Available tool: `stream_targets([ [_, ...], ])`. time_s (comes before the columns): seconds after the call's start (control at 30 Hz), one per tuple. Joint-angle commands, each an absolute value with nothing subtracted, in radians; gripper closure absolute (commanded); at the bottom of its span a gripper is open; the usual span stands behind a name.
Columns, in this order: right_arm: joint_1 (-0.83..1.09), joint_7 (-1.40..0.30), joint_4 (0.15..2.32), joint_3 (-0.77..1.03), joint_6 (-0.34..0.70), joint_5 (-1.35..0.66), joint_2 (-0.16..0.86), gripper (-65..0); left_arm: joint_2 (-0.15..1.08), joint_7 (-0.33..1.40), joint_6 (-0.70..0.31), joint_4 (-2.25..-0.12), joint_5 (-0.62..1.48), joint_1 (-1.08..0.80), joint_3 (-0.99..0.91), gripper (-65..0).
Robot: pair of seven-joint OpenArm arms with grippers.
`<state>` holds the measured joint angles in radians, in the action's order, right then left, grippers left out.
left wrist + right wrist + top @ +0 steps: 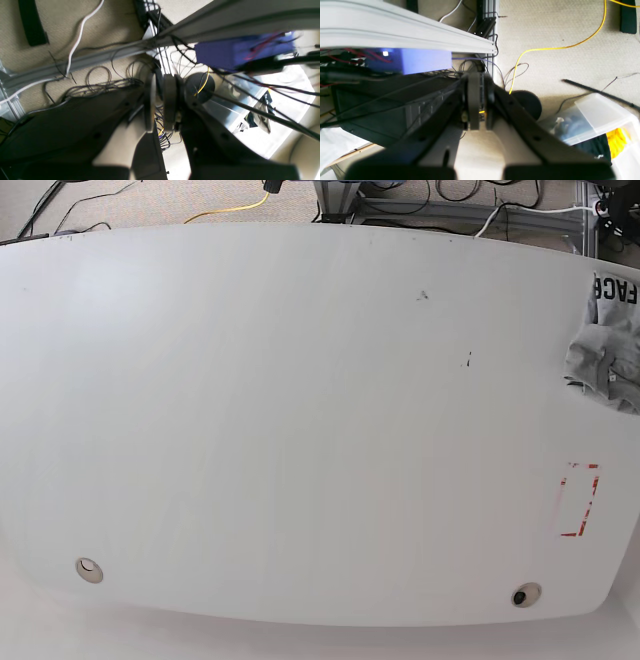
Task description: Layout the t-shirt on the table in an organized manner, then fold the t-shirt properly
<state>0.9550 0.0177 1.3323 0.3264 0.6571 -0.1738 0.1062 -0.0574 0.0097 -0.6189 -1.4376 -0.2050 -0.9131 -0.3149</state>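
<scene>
The grey t-shirt (610,352) lies crumpled at the far right edge of the white table (300,430), partly cut off by the frame, with black lettering showing at its top. Neither arm appears in the base view. In the left wrist view my left gripper (160,101) is shut with nothing between its fingers, facing the carpet and cables below table level. My right gripper (482,100) in the right wrist view is also shut and empty, over the carpet beside the metal frame.
A red tape rectangle (578,500) marks the table's right side, and grommets (89,569) (525,594) sit near the front edge. Below are a blue box (420,61), a yellow cable (545,48), aluminium rails (420,37) and a clear plastic bin (595,117).
</scene>
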Motion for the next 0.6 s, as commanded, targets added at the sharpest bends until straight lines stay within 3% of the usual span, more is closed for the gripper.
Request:
stream_targets([
  [0.0,0.940,0.024,1.270,0.320,0.668,-0.171,0.116,-2.9,-0.058,0.004,-0.598,-1.371,-0.219,-0.888,-0.314,-4.3],
  [0.57,0.618,0.025,0.851,0.272,0.661,-0.021,0.128,-2.9,-0.010,0.005,-0.446,-0.900,-0.240,-0.578,-0.314,-4.4],
])
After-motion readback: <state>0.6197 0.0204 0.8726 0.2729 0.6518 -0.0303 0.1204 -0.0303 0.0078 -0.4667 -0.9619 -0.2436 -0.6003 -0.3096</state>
